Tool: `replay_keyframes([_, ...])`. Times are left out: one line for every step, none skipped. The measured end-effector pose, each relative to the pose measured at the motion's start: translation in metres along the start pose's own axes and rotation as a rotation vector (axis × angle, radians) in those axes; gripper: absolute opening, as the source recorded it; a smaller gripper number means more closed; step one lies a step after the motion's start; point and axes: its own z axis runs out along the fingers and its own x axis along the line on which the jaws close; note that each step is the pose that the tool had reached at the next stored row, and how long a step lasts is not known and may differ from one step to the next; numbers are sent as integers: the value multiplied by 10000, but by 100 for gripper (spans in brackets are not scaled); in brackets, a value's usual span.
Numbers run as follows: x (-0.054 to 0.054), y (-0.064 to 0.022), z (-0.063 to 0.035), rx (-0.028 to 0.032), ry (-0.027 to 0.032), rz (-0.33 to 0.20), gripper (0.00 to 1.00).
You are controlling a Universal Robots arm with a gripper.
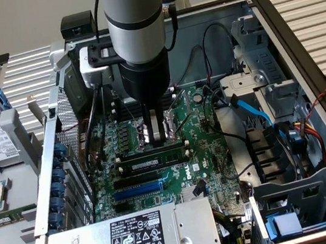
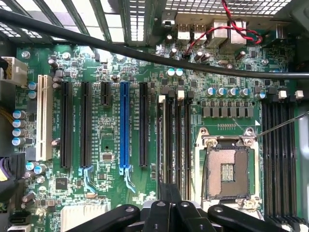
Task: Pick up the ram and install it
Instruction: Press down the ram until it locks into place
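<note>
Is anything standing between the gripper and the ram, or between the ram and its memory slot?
Nothing visible does. In the exterior view the ram stands on edge along the black memory slots, just beside the gripper, with no cable or part between them.

Green motherboard (image 2: pixel 111 140), blue expansion slot (image 2: pixel 124 125), black memory slots (image 2: pixel 277 154), green ram (image 1: pixel 153 158)

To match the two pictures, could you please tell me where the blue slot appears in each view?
Exterior view: the blue slot lies low on the board, between black slots.
Wrist view: the blue slot stands among the long black slots.
Shared landmark: the metal processor socket, several slots away from it.
</note>
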Motion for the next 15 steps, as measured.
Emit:
replay_keyframes([-1,0,-9,0,0,0,11])
replay_keyframes([-3,1,-30,0,0,0,11])
replay_keyframes([-4,2,-42,0,0,0,11])
replay_keyframes([-5,2,-53,0,0,0,11])
replay_keyframes([-6,3,-64,-1,1,0,11])
replay_keyframes([-7,3,-74,0,1,0,11])
replay_keyframes([-8,4,-84,-1,1,0,11])
replay_keyframes([-9,4,-93,0,0,0,11])
replay_keyframes([-10,5,-103,0,0,0,11])
replay_keyframes([-10,5,-114,0,1,0,11])
replay_keyframes([-11,6,-124,0,0,0,11])
replay_keyframes([-12,6,-136,0,0,-1,11])
replay_keyframes([-13,6,-146,0,1,0,11])
replay_keyframes([-14,7,-154,0,0,0,11])
replay_keyframes([-15,7,-160,0,1,0,11])
